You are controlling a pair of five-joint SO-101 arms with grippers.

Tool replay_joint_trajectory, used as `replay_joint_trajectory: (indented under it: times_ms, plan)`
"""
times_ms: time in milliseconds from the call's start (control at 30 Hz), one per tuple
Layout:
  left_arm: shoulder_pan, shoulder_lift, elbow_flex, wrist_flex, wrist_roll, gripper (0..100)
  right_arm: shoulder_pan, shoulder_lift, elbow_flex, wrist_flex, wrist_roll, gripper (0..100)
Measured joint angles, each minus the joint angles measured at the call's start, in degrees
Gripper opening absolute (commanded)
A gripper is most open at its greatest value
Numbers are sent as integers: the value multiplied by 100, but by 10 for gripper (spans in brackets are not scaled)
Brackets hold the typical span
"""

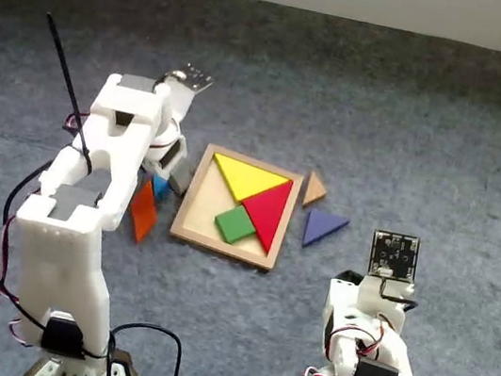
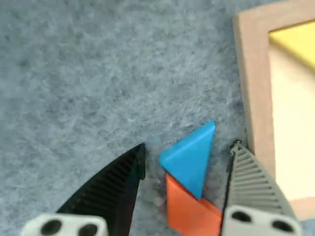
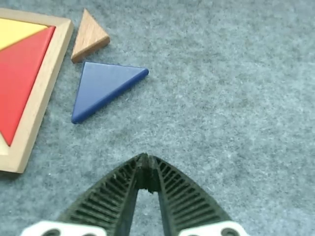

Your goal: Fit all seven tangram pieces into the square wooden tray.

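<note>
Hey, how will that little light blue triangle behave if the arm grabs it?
The light blue triangle looks rigid and flat, so it probably won't bend or roll. Its slanted edges may twist in the open left tool as it closes. It touches the orange piece, which may get nudged.

Left gripper (image 2: pixel 189 147) extended low, jaws spread; right gripper (image 3: pixel 146 157) closed, tucked in.

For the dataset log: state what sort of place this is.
Likely an indoor robotics test bench: a grey felt-like mat serves as work surface, two white robot arms stand at its edge, and a wooden tangram tray lies on it.
</note>
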State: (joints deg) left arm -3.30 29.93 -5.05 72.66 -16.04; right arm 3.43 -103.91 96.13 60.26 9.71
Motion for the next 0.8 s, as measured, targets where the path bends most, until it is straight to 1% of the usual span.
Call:
replay_joint_trajectory:
  times_ms: [233,367,500,800]
  plan:
    - [9,18,-9,-53,-26,266,0,0,0,0,0,6]
    - [-9,281,-193,-9,-18,198,0,0,0,0,0,6]
    - [44,484,-519,334,-18,152,0,0,0,0,0,6]
    - [308,598,-765,853,0,106,0,0,0,0,0,6]
